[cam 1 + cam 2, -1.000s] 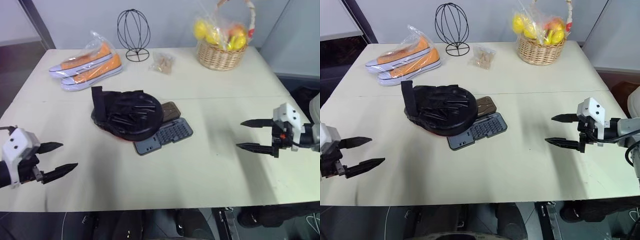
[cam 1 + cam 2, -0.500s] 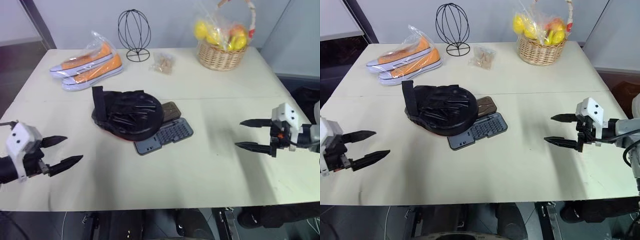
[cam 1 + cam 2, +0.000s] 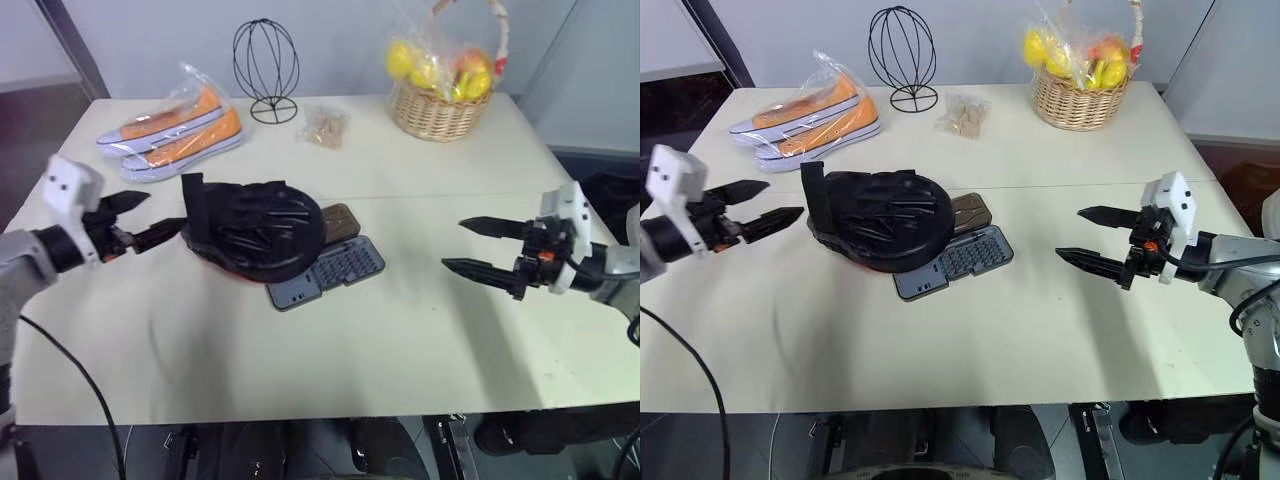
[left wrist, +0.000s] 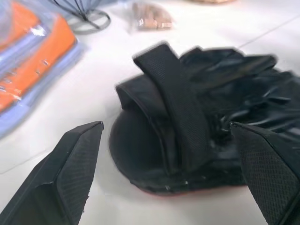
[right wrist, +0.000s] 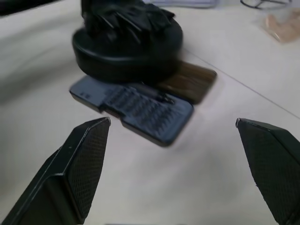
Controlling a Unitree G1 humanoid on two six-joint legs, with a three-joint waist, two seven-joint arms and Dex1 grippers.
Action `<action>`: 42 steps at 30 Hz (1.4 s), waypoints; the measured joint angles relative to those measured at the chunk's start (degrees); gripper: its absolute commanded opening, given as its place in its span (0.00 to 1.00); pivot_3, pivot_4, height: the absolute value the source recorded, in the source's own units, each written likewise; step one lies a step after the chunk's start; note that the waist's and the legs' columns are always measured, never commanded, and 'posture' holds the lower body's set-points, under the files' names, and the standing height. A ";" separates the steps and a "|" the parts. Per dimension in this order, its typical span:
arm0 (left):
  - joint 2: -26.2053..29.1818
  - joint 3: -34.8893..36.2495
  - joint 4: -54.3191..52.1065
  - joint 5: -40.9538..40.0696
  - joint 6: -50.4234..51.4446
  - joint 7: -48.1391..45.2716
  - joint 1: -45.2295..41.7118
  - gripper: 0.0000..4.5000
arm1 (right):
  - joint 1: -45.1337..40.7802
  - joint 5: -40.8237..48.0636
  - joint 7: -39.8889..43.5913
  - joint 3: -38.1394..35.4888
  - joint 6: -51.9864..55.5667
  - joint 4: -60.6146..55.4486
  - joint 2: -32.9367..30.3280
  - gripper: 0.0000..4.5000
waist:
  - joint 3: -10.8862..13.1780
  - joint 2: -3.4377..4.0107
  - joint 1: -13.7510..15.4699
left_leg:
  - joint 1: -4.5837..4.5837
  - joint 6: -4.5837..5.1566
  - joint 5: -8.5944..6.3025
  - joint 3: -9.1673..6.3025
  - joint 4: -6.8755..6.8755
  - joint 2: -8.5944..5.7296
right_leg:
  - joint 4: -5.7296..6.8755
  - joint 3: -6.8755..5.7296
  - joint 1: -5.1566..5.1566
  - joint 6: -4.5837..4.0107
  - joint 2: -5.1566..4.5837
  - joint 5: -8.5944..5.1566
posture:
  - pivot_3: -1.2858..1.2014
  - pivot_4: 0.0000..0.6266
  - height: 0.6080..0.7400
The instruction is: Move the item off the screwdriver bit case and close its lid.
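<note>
Left eye view: mitt (image 3: 256,231) sitting on open screwdriver bit case (image 3: 330,271), covering most of smoky brown lid (image 3: 341,221) and one corner of grey tray; all near middle of surface (image 3: 400,350). Left gripper (image 3: 150,220) just beside mitt's strap (image 4: 176,112) end, fingers spread wide, holding nothing. Right gripper (image 3: 1090,241) well apart from case on its other side, fingers likewise wide and empty.

Step in hand, by judgement: take mitt by left gripper. Advice: close one finger under strap, other over it, rather than pinching padded rim, likely too thick. Lift before carrying sideways, so as not to drag case along. Set down on bare surface toward sneakers (image 3: 170,128). Keep right gripper ready to steady tray, then fold lid over.
</note>
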 measured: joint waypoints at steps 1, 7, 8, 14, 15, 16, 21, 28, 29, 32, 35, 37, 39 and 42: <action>-0.58 -1.46 1.78 1.03 -0.35 0.31 -1.24 1.00 | 0.11 0.19 -0.52 -0.02 0.18 -0.73 0.14 1.00 | 0.00 -0.01 0.03 | -0.03 0.00 0.00 -0.01 0.00 0.00 | 0.00 0.00 -0.02 0.00 0.01 0.00 | 0.52 0.24 1.00; -3.37 -7.78 11.28 4.95 -2.99 -1.80 -7.89 1.00 | 0.32 0.58 -2.97 -0.12 0.97 -1.62 0.87 1.00 | 0.00 -0.01 0.07 | -0.02 0.00 0.00 -0.01 0.01 -0.04 | 0.00 0.00 -0.01 0.00 0.00 0.00 | 0.52 0.24 1.00; -3.88 -8.68 12.75 5.64 -3.81 -2.39 -9.06 1.00 | 0.31 0.58 -3.12 -0.12 0.97 -1.59 0.92 1.00 | 0.00 -0.01 0.08 | -0.01 0.00 0.00 0.00 0.01 -0.06 | 0.00 0.00 0.00 0.01 0.00 0.00 | 0.52 0.24 1.00; -8.67 -13.09 18.86 6.37 -3.97 -6.99 -14.70 1.00 | 0.30 0.55 -3.22 -0.13 0.84 -1.68 0.94 1.00 | -0.01 -0.02 0.14 | -0.07 0.00 0.00 -0.05 0.05 -0.09 | 0.00 -0.03 0.02 0.04 -0.01 0.02 | 0.52 0.24 1.00; -8.73 -13.11 18.86 6.22 -3.77 -7.81 -14.72 1.00 | 0.34 0.50 -3.18 -0.13 0.74 -1.68 0.90 1.00 | -0.01 -0.03 0.01 | -0.08 0.00 0.00 -0.05 0.05 -0.07 | 0.00 -0.02 -0.02 0.04 -0.01 0.02 | 0.52 0.24 1.00; -8.73 -13.08 18.83 5.98 -3.52 -8.55 -14.77 1.00 | 0.46 0.45 -3.11 -0.14 0.49 -1.68 0.85 1.00 | -0.01 -0.02 -0.12 | -0.08 0.00 0.00 -0.04 0.04 -0.07 | 0.01 -0.02 -0.05 0.04 0.00 0.02 | 0.52 0.24 1.00; -8.73 -12.96 18.74 5.00 -3.20 -11.08 -14.61 0.47 | 1.32 0.23 -2.31 -0.14 -0.60 -1.68 0.24 1.00 | -0.01 -0.02 0.02 | -0.06 0.00 0.01 -0.07 0.04 -0.05 | 0.04 -0.03 -0.03 0.04 0.03 0.02 | 0.52 0.24 1.00; -9.14 -12.20 18.72 4.21 -2.52 -11.36 -14.48 0.01 | 1.21 -0.56 -1.08 0.07 -1.62 -1.76 -0.52 1.00 | -0.01 -0.02 0.01 | -0.06 0.00 0.01 -0.09 0.05 -0.04 | 0.04 -0.03 -0.02 0.04 0.02 0.02 | 0.52 0.24 1.00; -9.27 -12.01 18.71 4.13 -2.32 -11.04 -14.41 0.01 | 0.92 -0.55 -0.89 0.23 -1.62 -1.87 -0.53 1.00 | -0.01 -0.02 -0.02 | -0.06 0.00 0.01 -0.09 0.05 -0.04 | 0.04 -0.03 -0.02 0.04 0.02 0.02 | 0.52 0.24 1.00; -10.10 -10.44 18.15 3.80 -2.02 -8.42 -13.77 0.01 | -0.62 -0.55 -0.51 0.57 -1.62 -2.31 -0.54 1.00 | -0.01 -0.02 -0.07 | -0.04 0.00 0.01 -0.09 0.05 0.00 | 0.05 -0.03 -0.02 0.04 0.02 0.02 | 0.52 0.24 1.00; -10.62 -4.62 17.92 2.79 -0.76 -2.06 -12.30 0.01 | -2.18 -0.63 -0.23 1.60 -1.71 -2.52 -0.58 1.00 | 0.00 -0.04 -0.33 | -0.05 0.00 0.00 -0.09 0.05 0.06 | 0.07 -0.03 -0.07 0.04 0.03 0.02 | 0.52 0.24 1.00; -10.01 2.02 16.75 1.49 0.54 2.41 -10.10 0.01 | -2.41 -0.71 0.21 2.44 -1.74 -2.49 -0.57 1.00 | 0.02 -0.07 -0.47 | -0.09 0.00 0.00 -0.08 0.02 0.09 | 0.07 -0.02 -0.15 0.04 0.04 0.02 | 0.52 0.24 1.00; -7.96 8.13 15.13 0.55 1.41 5.31 -6.76 0.01 | -2.67 -0.77 0.67 2.99 -1.85 -2.22 -0.57 1.00 | 0.02 -0.07 -0.50 | -0.17 0.00 0.00 -0.05 0.00 0.10 | 0.07 0.00 -0.25 0.04 0.03 0.02 | 0.52 0.24 1.00; -5.11 16.15 12.58 0.08 1.67 8.18 -0.39 0.01 | -3.73 -1.35 1.42 4.61 -2.68 -1.45 -0.54 1.00 | 0.02 -0.07 -0.19 | -0.26 0.00 0.01 -0.04 0.01 0.06 | 0.07 -0.01 -0.32 0.04 -0.07 0.02 | 0.52 0.24 1.00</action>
